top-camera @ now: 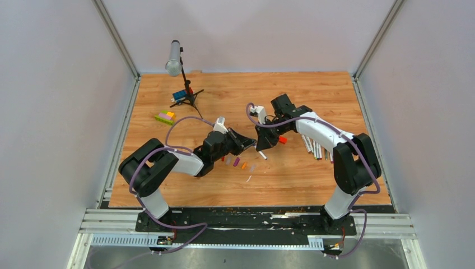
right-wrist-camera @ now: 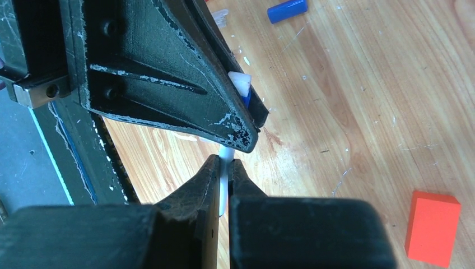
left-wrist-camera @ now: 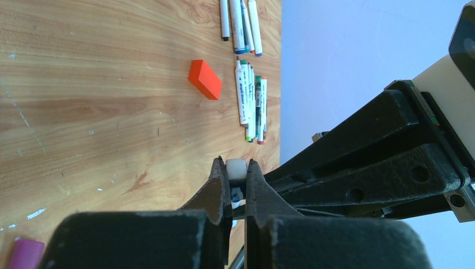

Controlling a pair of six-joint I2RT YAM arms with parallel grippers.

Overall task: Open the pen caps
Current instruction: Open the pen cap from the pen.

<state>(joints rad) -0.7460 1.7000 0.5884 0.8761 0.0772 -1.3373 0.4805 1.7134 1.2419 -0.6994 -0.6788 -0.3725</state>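
Left gripper [left-wrist-camera: 235, 166] pinches pen cap [left-wrist-camera: 236, 171]; right gripper [right-wrist-camera: 224, 163] clamps pen barrel [right-wrist-camera: 224, 193].

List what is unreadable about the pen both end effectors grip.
- Top view: pen too small, covered by left end effector and right end effector.
- Left wrist: its fingers hide the barrel; a pale end shows.
- Right wrist: left fingers cover cap joint; on or off unclear.

A grey microphone [top-camera: 175, 58] stood on a black tripod [top-camera: 191, 96] in the upper left of the top view, on the wooden bench [top-camera: 313, 89]. Stacked coloured bricks [top-camera: 165, 117] lay just below it. An orange-red block [top-camera: 282, 139] lay flat near centre.
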